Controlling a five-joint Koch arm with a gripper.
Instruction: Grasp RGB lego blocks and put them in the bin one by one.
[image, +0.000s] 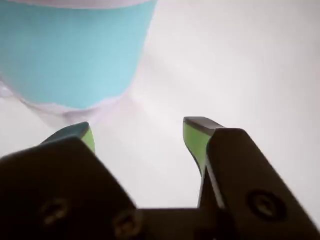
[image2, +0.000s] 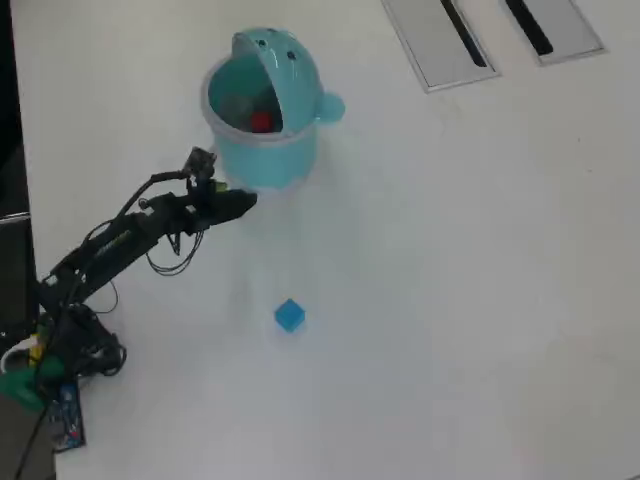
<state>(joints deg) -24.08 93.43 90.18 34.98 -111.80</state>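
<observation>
The light teal bin (image2: 268, 160) stands at the upper left of the overhead view with its domed lid tipped back. A red lego block (image2: 262, 122) lies inside it. A blue lego block (image2: 289, 315) sits on the white table, well below the bin. My gripper (image2: 246, 202) hovers just below and left of the bin's base. In the wrist view the gripper (image: 139, 129) is open, its green pads (image: 194, 140) wide apart with only bare table between them. The bin's wall (image: 70, 55) fills that view's upper left.
Two flat grey slotted panels (image2: 440, 40) (image2: 555, 25) lie at the table's top right. The arm's base and cables (image2: 60, 345) sit at the lower left by the table's left edge. White tabletop (image2: 450, 300) stretches to the right of the blue block.
</observation>
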